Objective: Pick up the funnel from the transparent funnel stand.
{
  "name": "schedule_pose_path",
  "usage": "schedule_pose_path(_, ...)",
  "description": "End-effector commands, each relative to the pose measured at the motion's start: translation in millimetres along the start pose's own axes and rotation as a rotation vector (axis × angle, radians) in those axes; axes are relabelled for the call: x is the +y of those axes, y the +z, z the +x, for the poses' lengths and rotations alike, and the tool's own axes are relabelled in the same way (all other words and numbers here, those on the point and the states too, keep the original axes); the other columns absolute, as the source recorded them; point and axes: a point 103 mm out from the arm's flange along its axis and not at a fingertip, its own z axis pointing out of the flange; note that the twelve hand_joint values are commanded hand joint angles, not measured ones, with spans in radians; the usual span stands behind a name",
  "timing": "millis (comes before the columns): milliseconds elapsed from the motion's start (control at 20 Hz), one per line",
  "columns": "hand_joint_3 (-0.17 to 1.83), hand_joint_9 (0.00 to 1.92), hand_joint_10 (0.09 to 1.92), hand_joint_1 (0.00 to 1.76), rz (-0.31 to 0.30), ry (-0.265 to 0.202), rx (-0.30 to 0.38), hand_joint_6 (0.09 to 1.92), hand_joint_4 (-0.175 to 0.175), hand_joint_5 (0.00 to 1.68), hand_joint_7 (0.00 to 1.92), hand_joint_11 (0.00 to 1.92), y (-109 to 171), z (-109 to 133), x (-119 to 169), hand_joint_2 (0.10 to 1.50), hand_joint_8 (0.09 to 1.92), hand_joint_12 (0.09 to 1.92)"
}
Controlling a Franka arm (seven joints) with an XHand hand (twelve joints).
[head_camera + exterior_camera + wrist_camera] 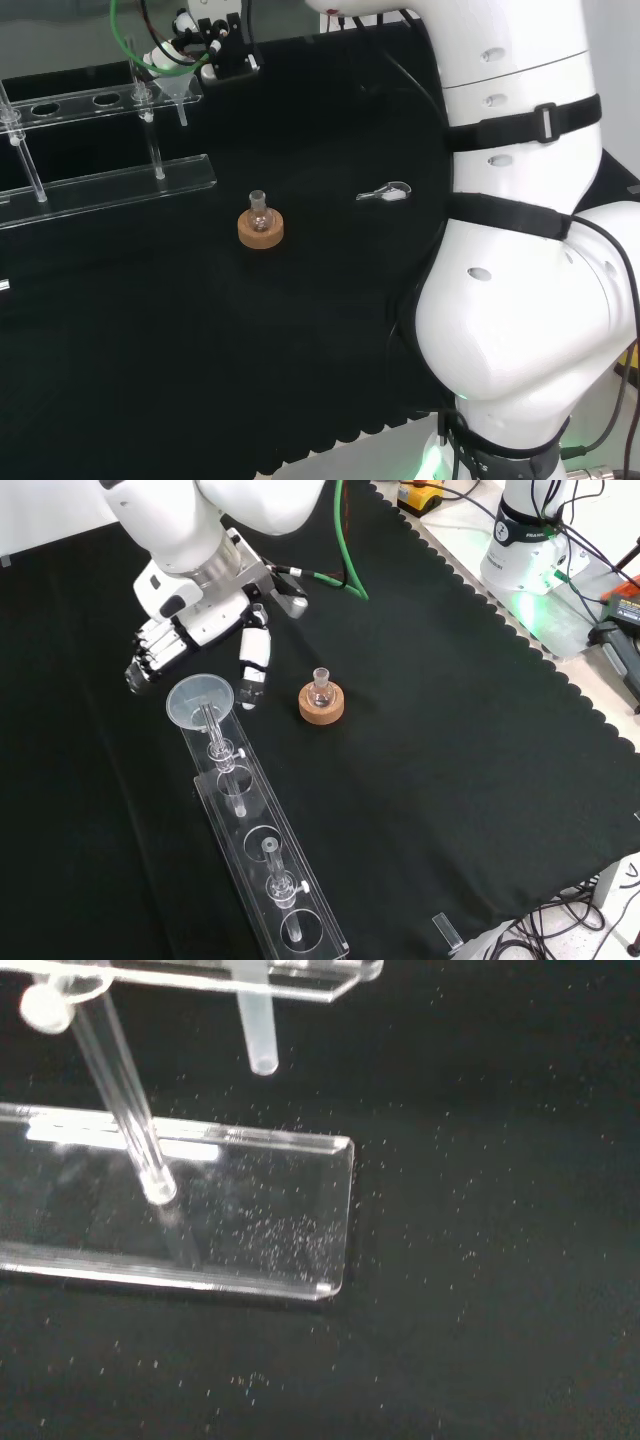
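A clear funnel (200,698) sits in the end hole of the transparent stand (262,880), its stem hanging down through the top shelf. In the head view the funnel (178,92) is at the right end of the stand (110,185), top left. The hand (195,620) hovers just beyond and above the funnel's rim, open. Its fingers (148,662) reach down on one side and the thumb (254,668) on the other, neither touching the funnel. In the head view the hand (208,40) is right behind the funnel. The wrist view shows the funnel's stem (260,1035) above the stand's base plate (260,1220).
A small glass flask on a cork ring (321,702) stands on the cloth close to the thumb, also in the head view (261,226). A small clear glass piece (385,193) lies near the arm's links. A green cable (345,550) runs behind the hand.
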Motion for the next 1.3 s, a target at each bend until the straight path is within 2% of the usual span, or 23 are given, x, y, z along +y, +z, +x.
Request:
schedule_pose_path(50, 0.03, 0.00, 0.54, 0.16, 0.023, -0.040, -0.014, 0.09, -0.062, 0.00, 0.00, 0.00, 6, 9, -14, 0.77, 0.09, 1.51)
schedule_pose_path(250, 0.03, 0.00, 0.52, 0.16, 0.054, -0.050, -0.020, 0.09, -0.062, 0.00, 0.00, 0.00, 14, 19, -4, 0.77, 0.09, 1.50)
schedule_pose_path(600, 0.03, 0.00, 0.51, 0.15, 0.061, -0.055, -0.044, 0.09, -0.062, 0.00, 0.00, 0.00, 18, 29, 8, 0.78, 0.09, 1.49)
schedule_pose_path(700, 0.03, 0.00, 0.56, 0.15, 0.059, -0.054, -0.050, 0.09, -0.062, 0.00, 0.00, 0.00, 18, 29, 10, 0.78, 0.09, 1.50)
schedule_pose_path(800, 0.03, 0.01, 0.80, 0.15, 0.051, -0.049, -0.052, 0.09, -0.072, 0.00, 0.02, 0.01, 19, 29, 13, 0.78, 0.09, 1.54)
schedule_pose_path(850, 0.02, 0.10, 0.89, 0.14, 0.020, -0.056, -0.053, 0.09, -0.088, 0.00, 0.06, 0.06, 20, 29, 15, 0.78, 0.16, 1.55)
schedule_pose_path(950, 0.02, 0.35, 0.93, 0.14, -0.017, -0.055, -0.058, 0.09, -0.123, 0.05, 0.10, 0.26, 19, 28, 15, 0.78, 0.61, 1.51)
schedule_pose_path(1050, 0.02, 0.54, 0.91, 0.15, -0.031, -0.049, -0.060, 0.09, -0.146, 0.12, 0.18, 0.45, 18, 26, 14, 0.78, 0.90, 1.43)
schedule_pose_path(1300, 0.03, 0.99, 0.98, 0.19, -0.069, -0.030, -0.066, 0.10, -0.174, 0.34, 0.48, 1.00, 12, 20, 14, 0.80, 1.24, 1.13)
